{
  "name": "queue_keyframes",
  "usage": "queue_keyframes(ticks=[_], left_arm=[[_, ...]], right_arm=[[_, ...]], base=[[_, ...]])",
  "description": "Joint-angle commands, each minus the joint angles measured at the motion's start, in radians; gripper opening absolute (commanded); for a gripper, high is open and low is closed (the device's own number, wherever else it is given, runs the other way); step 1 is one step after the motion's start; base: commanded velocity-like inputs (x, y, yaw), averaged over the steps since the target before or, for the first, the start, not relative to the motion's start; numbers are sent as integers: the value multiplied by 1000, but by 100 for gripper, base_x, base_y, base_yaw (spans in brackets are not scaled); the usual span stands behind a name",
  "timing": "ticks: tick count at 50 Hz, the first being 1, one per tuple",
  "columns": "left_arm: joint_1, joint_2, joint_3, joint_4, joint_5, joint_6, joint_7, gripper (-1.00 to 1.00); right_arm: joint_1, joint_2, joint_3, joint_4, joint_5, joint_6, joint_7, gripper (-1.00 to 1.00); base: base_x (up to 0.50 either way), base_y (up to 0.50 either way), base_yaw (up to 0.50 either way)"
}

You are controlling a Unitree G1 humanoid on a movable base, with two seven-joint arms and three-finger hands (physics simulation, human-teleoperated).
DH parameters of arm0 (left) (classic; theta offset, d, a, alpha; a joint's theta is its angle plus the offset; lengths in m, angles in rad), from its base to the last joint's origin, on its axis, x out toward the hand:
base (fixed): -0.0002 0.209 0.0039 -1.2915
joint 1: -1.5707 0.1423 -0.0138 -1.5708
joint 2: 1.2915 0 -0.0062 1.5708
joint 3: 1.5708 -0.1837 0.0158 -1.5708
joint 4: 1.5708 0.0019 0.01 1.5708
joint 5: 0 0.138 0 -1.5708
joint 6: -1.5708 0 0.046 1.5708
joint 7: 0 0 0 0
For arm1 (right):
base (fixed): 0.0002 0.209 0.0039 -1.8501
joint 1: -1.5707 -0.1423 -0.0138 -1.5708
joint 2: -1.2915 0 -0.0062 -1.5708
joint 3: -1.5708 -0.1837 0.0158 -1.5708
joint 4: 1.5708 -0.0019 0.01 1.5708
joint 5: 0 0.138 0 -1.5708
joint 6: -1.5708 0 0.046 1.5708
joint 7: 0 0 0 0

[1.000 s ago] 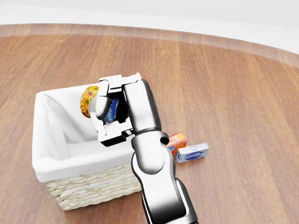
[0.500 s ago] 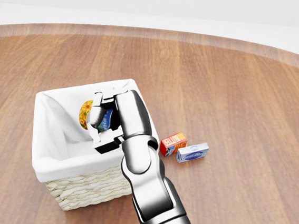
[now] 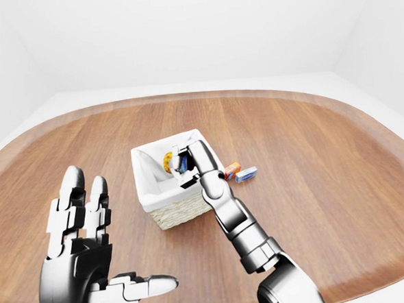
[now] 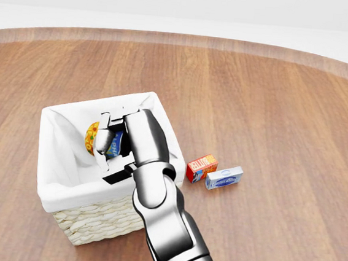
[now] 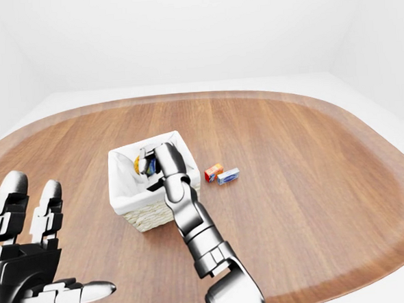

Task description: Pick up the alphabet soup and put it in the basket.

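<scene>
Presently, item one: the right hand [image 4: 112,142], silver and black with three fingers, reaching down inside the basket with its fingers closed round the alphabet soup can [image 4: 93,136], a short tin with a yellow-orange patterned end and a blue label. The can is tilted on its side, its patterned end facing the head view's left, below the rim and near the liner's upper-left wall; whether it touches the basket floor cannot be told.

Item two: the right arm [image 4: 157,209], glossy grey segments, rising from the head view's bottom edge and crossing over the basket's lower-right wall.

Item three: the basket [image 4: 100,222], square, pale woven wicker with a white cloth liner folded over its rim, standing on the brown wooden table [image 4: 287,110].

Item four: a small red-and-orange carton [image 4: 201,168], lying on the table just beside the basket's right side.

Item five: a small white-and-blue box [image 4: 223,178], lying flat, touching or just beside the red carton on its right.

Item six: the left hand [image 3: 85,261], raised at the left-eye view's lower left, well apart from the basket, palm open, fingers spread wide and thumb extended, holding nothing.
</scene>
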State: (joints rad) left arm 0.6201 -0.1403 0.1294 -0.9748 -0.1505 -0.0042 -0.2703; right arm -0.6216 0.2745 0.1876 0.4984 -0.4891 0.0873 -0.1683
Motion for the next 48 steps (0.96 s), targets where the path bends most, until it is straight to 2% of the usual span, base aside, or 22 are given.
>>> queue_keyframes(ticks=[1, 5, 6, 7, 48], left_arm=[[6, -6, 3, -5, -4, -1, -7, 100], [5, -7, 5, -6, -6, 0, -8, 100], [5, -7, 5, -6, -5, 1, -8, 100], [4, -7, 3, -5, -3, 1, -8, 100], [-8, -21, 28, -6, -14, 11, -26, 100]], right_arm=[[3, 14, 6, -40, 1, 0, -8, -100], [0, 14, 6, -32, 2, 0, -9, -100], [0, 14, 7, -32, 0, 0, -10, -76], [-1, 15, 9, -34, -3, 0, -5, 100], [2, 23, 8, 2, -14, 0, -15, 100]], base=[[0, 0, 0], [0, 0, 0], [0, 0, 0], [0, 0, 0], [0, 0, 0]])
